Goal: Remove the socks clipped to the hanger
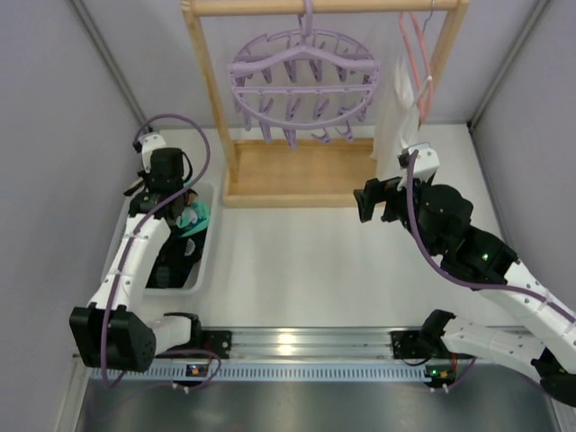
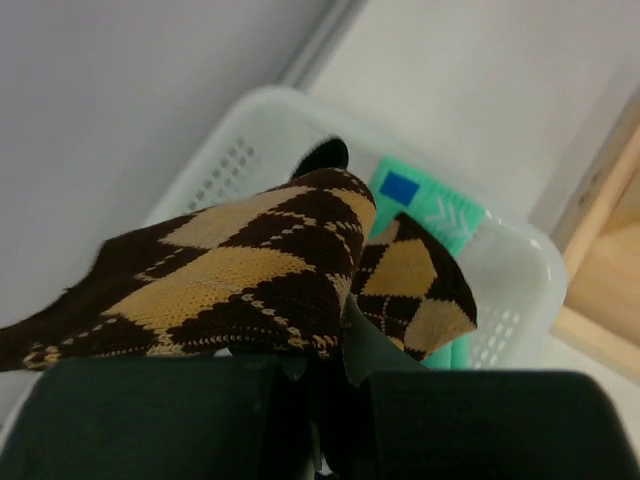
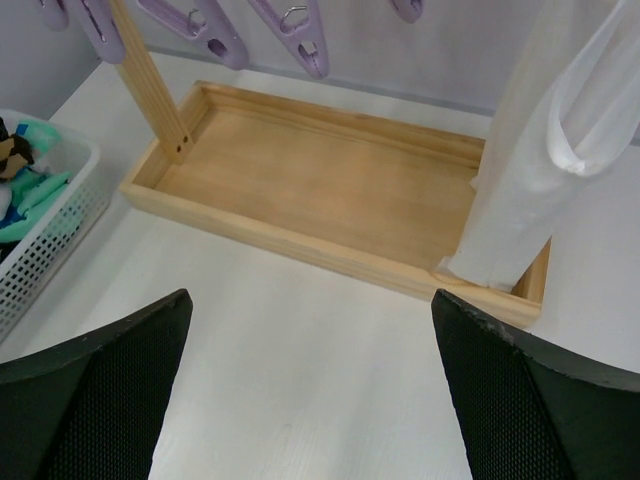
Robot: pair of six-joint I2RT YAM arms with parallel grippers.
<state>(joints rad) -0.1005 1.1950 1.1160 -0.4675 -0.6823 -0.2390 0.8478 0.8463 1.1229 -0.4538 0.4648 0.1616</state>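
My left gripper (image 1: 176,200) hangs over the white basket (image 1: 205,261), shut on a brown/tan argyle sock (image 2: 250,270) that drapes across its fingers in the left wrist view. A mint-green sock (image 2: 430,205) with a blue patch lies in the basket below, with other dark socks (image 1: 175,261). The round lilac hanger (image 1: 304,81) hangs from the wooden rail; I see no socks on its pegs (image 3: 300,30). My right gripper (image 1: 373,200) is open and empty above the table, just in front of the wooden rack base (image 3: 330,180).
A white garment (image 1: 396,108) hangs on a thin pink clothes hanger (image 1: 416,54) at the rack's right post and shows in the right wrist view (image 3: 540,180). The wooden rack base (image 1: 297,171) stands at the back. Grey walls enclose both sides.
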